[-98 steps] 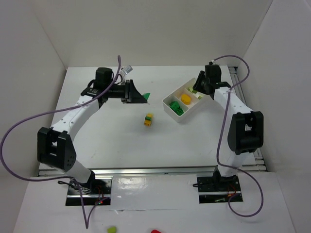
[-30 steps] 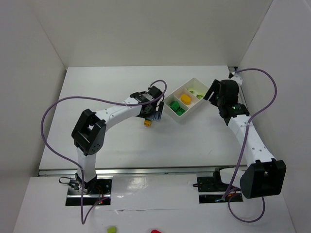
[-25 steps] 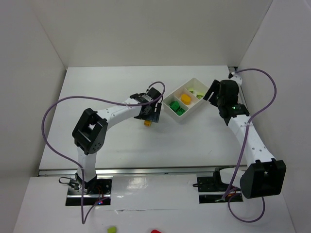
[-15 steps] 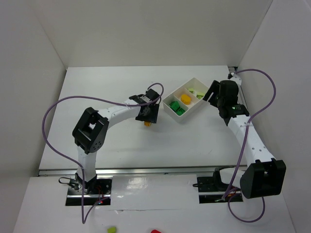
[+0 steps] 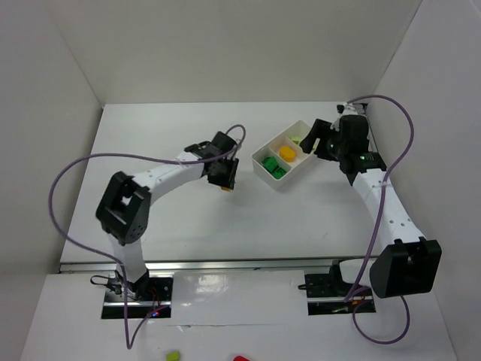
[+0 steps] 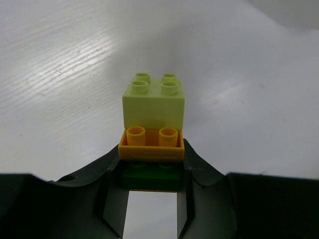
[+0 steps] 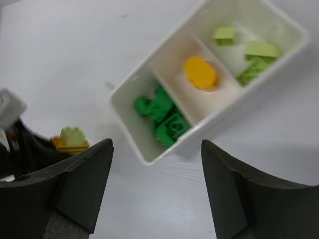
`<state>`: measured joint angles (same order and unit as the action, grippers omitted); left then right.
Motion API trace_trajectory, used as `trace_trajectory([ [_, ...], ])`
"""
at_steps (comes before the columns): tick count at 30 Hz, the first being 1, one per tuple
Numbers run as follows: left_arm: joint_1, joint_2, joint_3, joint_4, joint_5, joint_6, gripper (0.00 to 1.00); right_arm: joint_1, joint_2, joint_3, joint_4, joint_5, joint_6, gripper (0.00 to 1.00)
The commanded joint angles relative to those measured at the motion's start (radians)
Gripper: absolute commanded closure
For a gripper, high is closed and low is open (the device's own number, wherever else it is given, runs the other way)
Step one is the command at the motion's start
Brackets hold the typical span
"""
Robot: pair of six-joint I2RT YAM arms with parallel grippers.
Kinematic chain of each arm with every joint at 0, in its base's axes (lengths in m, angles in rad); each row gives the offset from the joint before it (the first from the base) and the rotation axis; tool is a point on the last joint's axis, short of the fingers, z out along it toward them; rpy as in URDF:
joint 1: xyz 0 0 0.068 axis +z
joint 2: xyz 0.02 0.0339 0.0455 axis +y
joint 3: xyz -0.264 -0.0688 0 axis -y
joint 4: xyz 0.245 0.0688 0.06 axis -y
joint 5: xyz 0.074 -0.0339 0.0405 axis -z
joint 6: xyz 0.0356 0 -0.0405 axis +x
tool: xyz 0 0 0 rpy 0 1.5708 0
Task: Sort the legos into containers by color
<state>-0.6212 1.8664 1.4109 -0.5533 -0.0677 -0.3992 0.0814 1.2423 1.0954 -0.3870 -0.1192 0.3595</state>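
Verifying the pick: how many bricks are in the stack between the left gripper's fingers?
At least 4, stacked stepwise: pale green brick on top, orange brick below it, then a dark green brick, partly shadowed, and another orange brick beneath. More beneath may be hidden.

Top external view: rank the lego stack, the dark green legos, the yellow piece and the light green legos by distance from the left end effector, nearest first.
1. lego stack, gripped between the fingers of the left end effector.
2. dark green legos, near-left compartment of the tray.
3. yellow piece, middle compartment.
4. light green legos, far compartment.
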Motion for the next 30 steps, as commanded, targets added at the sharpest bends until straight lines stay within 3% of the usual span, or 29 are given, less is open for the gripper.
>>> trace_trajectory([
  [1, 0.11, -0.231, -0.03, 0.055, 0.309, 0.137, 1.0, -0.002, 0.003, 0.078, 0.052, -0.482, -0.108, 0.21],
  [5, 0.208, -0.322, -0.043, 0.066, 0.761, 0.194, 1.0, -0.002, 0.015, 0.078, 0.157, -0.787, -0.108, 0.2],
  [9, 0.261, -0.334, -0.053, 0.107, 1.076, 0.214, 1.0, 0.067, 0.054, 0.121, 0.14, -0.895, -0.154, 0.19],
  [12, 0.282, -0.334, -0.062, 0.139, 1.189, 0.203, 1.0, 0.141, 0.081, 0.173, 0.079, -0.91, -0.215, 0.15],
  [17, 0.282, -0.334, -0.072, 0.174, 1.256, 0.194, 1.0, 0.247, 0.131, 0.23, 0.069, -0.849, -0.234, 0.14],
  [23, 0.282, -0.365, -0.081, 0.185, 1.281, 0.184, 1.0, 0.288, 0.219, 0.282, 0.124, -0.835, -0.209, 0.13],
  [30, 0.282, -0.365, -0.081, 0.194, 1.292, 0.184, 1.0, 0.308, 0.298, 0.319, 0.192, -0.942, -0.175, 0.17],
])
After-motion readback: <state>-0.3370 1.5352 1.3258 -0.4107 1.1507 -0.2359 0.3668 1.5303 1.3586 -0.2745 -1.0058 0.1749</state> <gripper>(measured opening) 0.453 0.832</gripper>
